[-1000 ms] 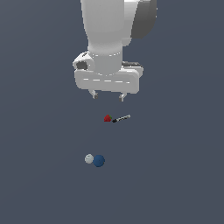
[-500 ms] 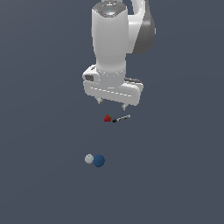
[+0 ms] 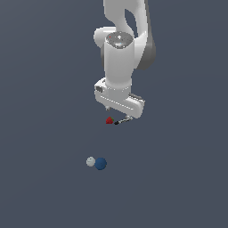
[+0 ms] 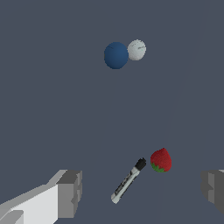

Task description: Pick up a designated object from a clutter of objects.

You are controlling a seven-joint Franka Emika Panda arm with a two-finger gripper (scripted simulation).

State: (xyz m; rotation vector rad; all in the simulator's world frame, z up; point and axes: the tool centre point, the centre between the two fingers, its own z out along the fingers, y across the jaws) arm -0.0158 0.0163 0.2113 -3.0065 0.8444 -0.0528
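Observation:
The designated object, a thin rod (image 3: 122, 120) with a light grey shaft and a black end, lies on the dark floor. In the wrist view the rod (image 4: 128, 180) lies between my two fingers, slanted. A red strawberry-like lump (image 3: 109, 120) sits just beside its black end and also shows in the wrist view (image 4: 161, 160). My gripper (image 3: 119, 113) is open and empty, low over the rod and strawberry. In the wrist view the gripper (image 4: 142, 192) has one finger (image 4: 70, 192) on each side of the rod, apart from it.
A dark blue ball (image 3: 101, 164) and a smaller whitish ball (image 3: 91, 161) touch each other, nearer the camera in the exterior view. Both show in the wrist view, the blue ball (image 4: 116, 55) and the whitish ball (image 4: 136, 50). The floor (image 3: 44, 111) is plain dark grey.
My hand has come down toward the rod and strawberry and turned a little. The objects have not moved.

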